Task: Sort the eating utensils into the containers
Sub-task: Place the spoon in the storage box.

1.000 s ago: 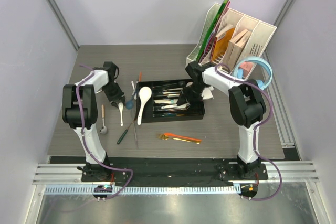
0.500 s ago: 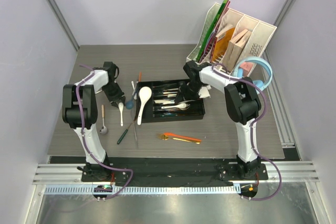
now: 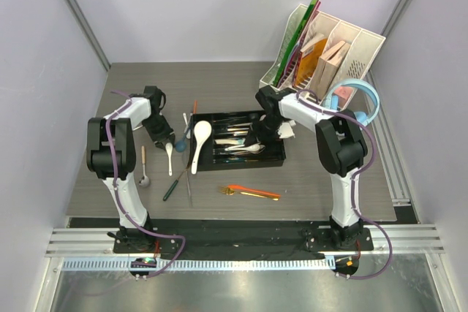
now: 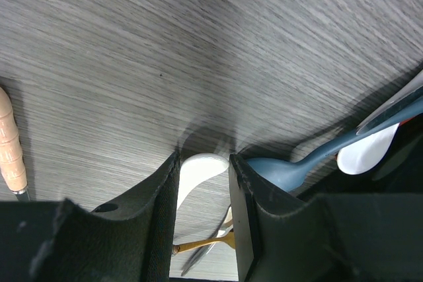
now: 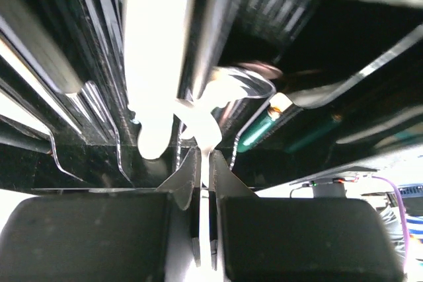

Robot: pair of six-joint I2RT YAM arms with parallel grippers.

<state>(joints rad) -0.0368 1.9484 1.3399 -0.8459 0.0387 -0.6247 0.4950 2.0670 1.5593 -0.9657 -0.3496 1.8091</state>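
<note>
Two jaws of the left gripper [image 4: 203, 160] stand apart, straddling the rounded end of a white spoon [image 4: 197, 175] that lies flat on the counter [image 4: 198, 44]. Whether the pads touch it can't be judged. A blue spoon [image 4: 291, 166] is just beside it, and a wooden handle [image 4: 9, 142] is cut off at the left edge.

Only the left wrist view shows the straddle. In the top view the left gripper [image 3: 162, 139] covers the far end of the white spoon [image 3: 169, 160].

The right gripper [image 5: 205, 158] has its jaws nearly together, with a thin pale piece [image 5: 201, 120] running into the slit. Cannot tell if it is clamped, and its type is blurred. The right wrist view is glare-heavy: tray [image 5: 99, 146] dividers, steel handles [image 5: 39, 57], a green-handled piece [image 5: 259, 130].

The top view puts the right gripper [image 3: 257, 135] over the right half of the tray [image 3: 241, 166], which holds several utensils. A big soup spoon [image 3: 200, 137] lies in its left compartment. An orange utensil and a gold fork lie on the counter [image 3: 322, 180] on the near side of the tray.

The left arm is folded, wrist pitched down, left of the tray. The right arm angles inward, wrist down.
</note>
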